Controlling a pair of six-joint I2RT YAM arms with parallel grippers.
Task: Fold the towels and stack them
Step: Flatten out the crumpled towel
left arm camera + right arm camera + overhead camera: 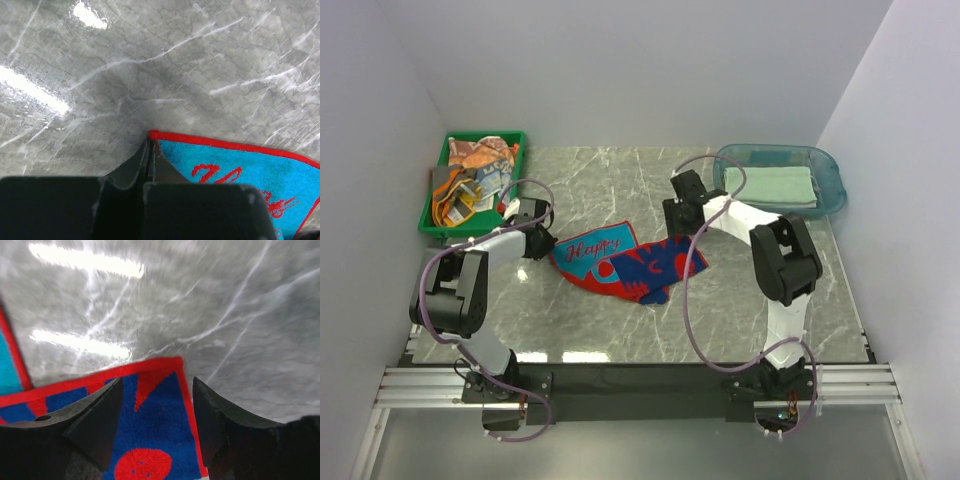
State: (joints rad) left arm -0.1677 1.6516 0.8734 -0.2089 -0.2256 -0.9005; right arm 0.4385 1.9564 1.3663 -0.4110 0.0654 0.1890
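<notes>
Top external view: the red-bordered towel (625, 262) is spread, partly doubled over, on the counter (620, 330) to the right of the green tray (445, 230). The left pincer (149, 142) is clenched at the corner nearest the tray; whether cloth is actually caught between its tips cannot be told. The right pincer (157, 385) is released, jaws astride the corner farthest from the tray. That corner should be nipped just inside the hem, and both corners lifted level so the edges meet. Soft, limp terry is seen, teal with red script on one face, dark blue with red shapes on the other; slumping is likely. The marbled counter looks glossy. More towels (478, 175) are heaped in the tray; a pale folded one (770, 185) lies in the clear blue tub (832, 185), well right of the tray.
</notes>
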